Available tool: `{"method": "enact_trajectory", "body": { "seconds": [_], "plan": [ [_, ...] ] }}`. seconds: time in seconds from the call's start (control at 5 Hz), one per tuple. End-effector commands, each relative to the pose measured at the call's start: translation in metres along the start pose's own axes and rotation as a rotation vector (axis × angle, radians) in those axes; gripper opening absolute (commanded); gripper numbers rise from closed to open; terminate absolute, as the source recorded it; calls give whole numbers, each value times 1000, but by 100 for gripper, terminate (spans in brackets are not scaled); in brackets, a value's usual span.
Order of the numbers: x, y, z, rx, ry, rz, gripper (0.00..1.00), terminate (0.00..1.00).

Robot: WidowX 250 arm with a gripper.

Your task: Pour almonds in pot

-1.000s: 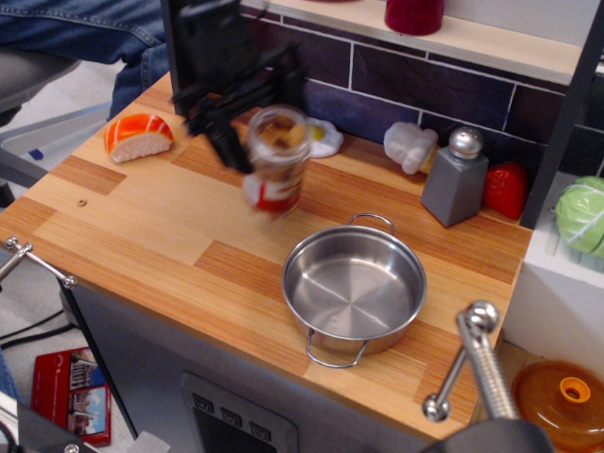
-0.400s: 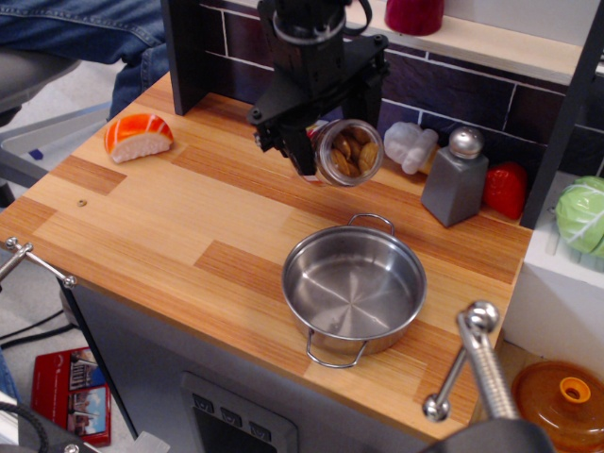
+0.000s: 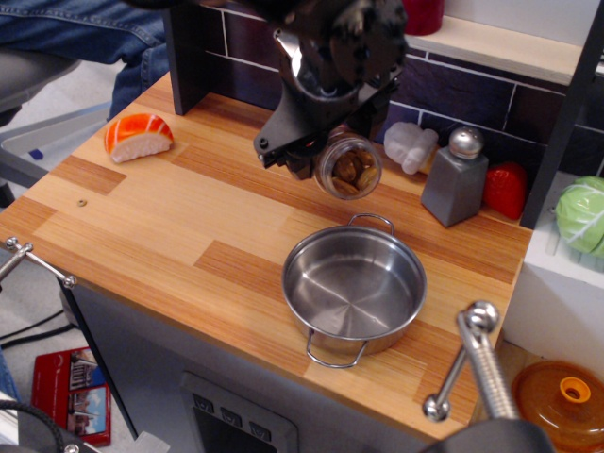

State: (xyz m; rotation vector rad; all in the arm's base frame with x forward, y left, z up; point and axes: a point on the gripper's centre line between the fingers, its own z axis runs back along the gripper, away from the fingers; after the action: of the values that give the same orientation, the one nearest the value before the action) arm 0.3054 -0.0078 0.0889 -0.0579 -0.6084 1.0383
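The claw [image 3: 326, 151] apparently grips the tipped jar of almonds [image 3: 348, 167] (mouth down), the pot [image 3: 354, 286] just in front.

I see brown almonds [image 3: 350, 170], shiny steel pot [image 3: 355, 283], black gripper [image 3: 316, 142], orange lid [image 3: 562, 404], striped wood counter [image 3: 189, 226].

Wooden counter [image 3: 142, 217], dark tiled wall [image 3: 453, 90], pale shelf [image 3: 491, 42]

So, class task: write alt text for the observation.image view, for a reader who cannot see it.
A black robot claw holds a clear jar of almonds tipped on its side above a wooden counter, just behind an empty steel pot. A grey shaker stands to the right, and toy sushi lies at far left.
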Motion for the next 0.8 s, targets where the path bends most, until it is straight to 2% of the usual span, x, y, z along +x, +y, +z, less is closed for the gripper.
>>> {"method": "enact_trajectory", "body": {
  "seconds": [0.0, 0.2, 0.4, 0.6],
  "plan": [
    [4, 0, 9, -124, -149, -69, 0, 0],
    [2, 0, 14, -133, -163, -93, 0, 0],
    [-6, -2, 20, -161, -202, -146, 0, 0],
    [-13, 0, 22, -219, -270, -232, 0, 0]
  ]
}}
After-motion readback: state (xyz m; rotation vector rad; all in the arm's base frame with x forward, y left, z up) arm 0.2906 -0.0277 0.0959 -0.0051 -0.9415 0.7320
